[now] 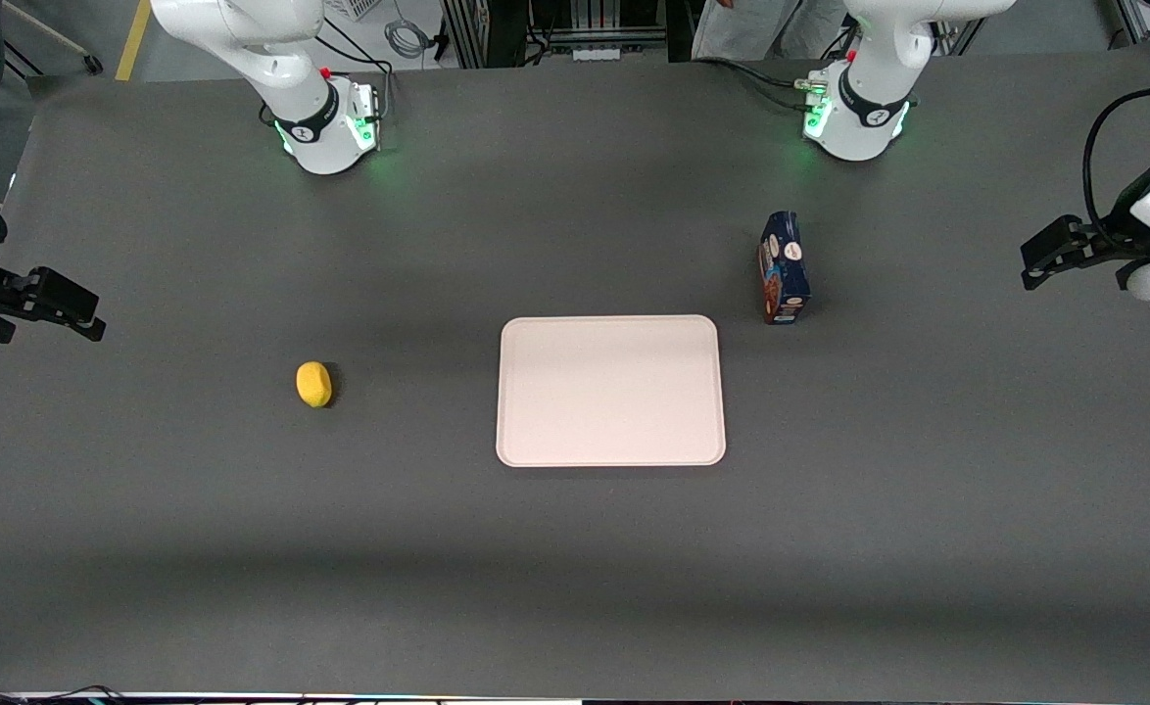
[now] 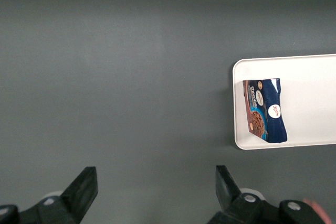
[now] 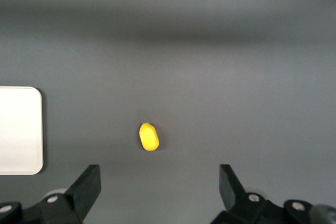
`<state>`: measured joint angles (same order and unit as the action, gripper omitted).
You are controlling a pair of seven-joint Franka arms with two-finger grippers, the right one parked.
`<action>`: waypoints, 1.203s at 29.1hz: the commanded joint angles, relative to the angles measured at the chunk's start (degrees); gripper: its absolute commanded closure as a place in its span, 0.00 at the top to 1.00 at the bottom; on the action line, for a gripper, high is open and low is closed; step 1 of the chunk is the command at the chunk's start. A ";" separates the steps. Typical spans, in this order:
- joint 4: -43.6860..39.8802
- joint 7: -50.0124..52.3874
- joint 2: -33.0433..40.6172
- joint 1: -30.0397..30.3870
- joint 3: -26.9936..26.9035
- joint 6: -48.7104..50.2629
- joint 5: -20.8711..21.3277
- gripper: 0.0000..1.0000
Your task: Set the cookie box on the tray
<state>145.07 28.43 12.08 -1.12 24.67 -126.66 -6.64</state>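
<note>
Nothing done yet: cookie box (image 1: 784, 266) stands on the desk (image 1: 575, 568) just beside the tray (image 1: 610, 390); the gripper (image 2: 156, 192), wide and empty, hangs well apart from the box.

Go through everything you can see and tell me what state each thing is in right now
cookie box: standing upright on the table, beside the tray and not on it, nothing gripping it.
tray: flat on the table, nothing on it.
yellow lump: lying on the table toward the parked arm's end, untouched.
gripper: open, holding nothing, hovering above bare table at the working arm's end, away from the cookie box.
</note>
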 commanded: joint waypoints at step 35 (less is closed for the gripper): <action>10.32 -6.11 -8.82 0.07 3.28 -22.14 0.23 1.00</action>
<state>154.64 22.80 3.59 -1.12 27.59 -147.09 -6.50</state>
